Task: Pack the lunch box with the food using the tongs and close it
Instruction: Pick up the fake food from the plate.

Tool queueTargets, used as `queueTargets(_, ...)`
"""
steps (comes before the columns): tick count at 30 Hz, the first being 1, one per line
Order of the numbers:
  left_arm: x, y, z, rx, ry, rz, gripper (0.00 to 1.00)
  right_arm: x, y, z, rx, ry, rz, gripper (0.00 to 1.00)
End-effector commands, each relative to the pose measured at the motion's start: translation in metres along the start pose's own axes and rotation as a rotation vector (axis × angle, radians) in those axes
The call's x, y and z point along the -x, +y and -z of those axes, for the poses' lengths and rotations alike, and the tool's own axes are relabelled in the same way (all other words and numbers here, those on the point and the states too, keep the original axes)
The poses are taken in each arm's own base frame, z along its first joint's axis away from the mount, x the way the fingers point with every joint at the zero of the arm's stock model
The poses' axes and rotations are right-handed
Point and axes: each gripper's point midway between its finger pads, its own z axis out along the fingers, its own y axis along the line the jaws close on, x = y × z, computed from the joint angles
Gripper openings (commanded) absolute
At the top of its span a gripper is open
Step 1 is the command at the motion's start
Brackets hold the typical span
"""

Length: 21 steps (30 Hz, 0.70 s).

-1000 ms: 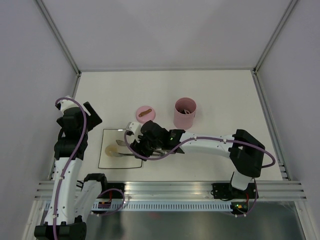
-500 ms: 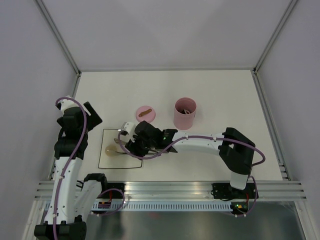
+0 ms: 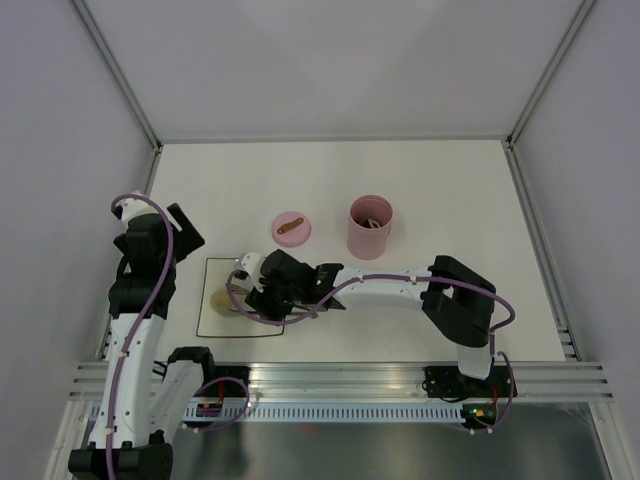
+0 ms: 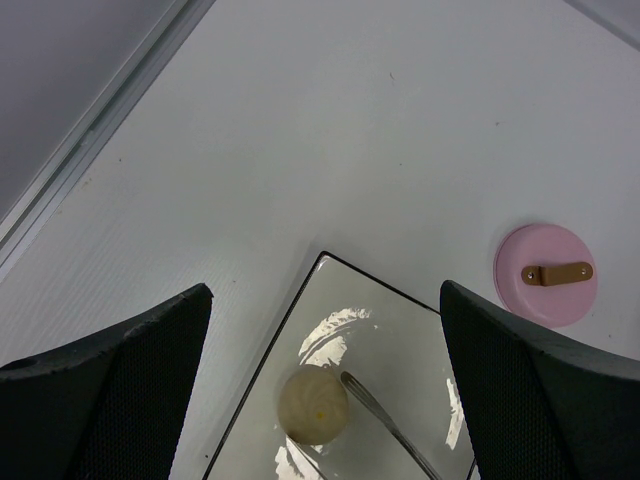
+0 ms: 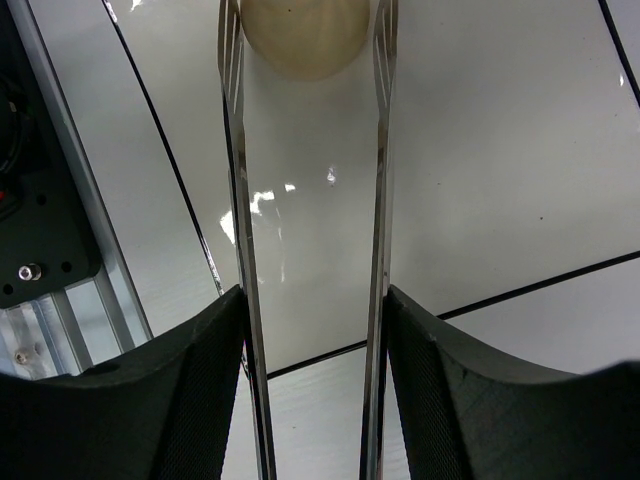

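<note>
My right gripper (image 5: 315,400) is clamped on the tongs (image 5: 236,200), whose arms run straight ahead. The beige ball (image 5: 305,35) sits between their tips on the plate (image 5: 480,150). My left gripper (image 4: 325,290) hangs above with its fingers wide apart.

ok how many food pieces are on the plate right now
1: a beige ball on the plate, between the tips of the tongs. The right arm covers part of the plate in the top view, so more may be hidden.
</note>
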Motion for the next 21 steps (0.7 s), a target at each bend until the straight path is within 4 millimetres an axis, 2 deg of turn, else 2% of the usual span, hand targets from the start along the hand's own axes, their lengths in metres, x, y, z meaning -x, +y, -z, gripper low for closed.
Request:
queueTargets(1,0.003,-0.002,-0.001,-0.012,-0.009,-0.017,1.0,0.028,0.004,-0.003,0.0,-0.071,0.014,0.62)
queueTargets(8,0.003,-0.002,-0.001,-0.011,-0.008,-0.017,1.0,0.023,0.006,-0.014,0.002,-0.053,0.015,0.6)
queueTargets(14,0.003,-0.002,-0.001,-0.011,-0.009,-0.018,1.0,0.022,0.003,-0.014,-0.014,-0.05,0.025,0.48)
queueTargets(16,0.003,-0.001,-0.001,-0.008,-0.009,-0.017,1.0,0.024,0.001,-0.012,-0.026,-0.05,0.028,0.41)
queueTargets(17,0.003,-0.001,-0.001,-0.005,-0.01,-0.017,1.0,0.024,0.001,-0.01,-0.031,-0.043,0.025,0.35)
queueTargets(21,0.003,0.0,-0.002,0.002,-0.012,-0.016,1.0,0.035,-0.005,0.007,-0.072,-0.072,0.011,0.26)
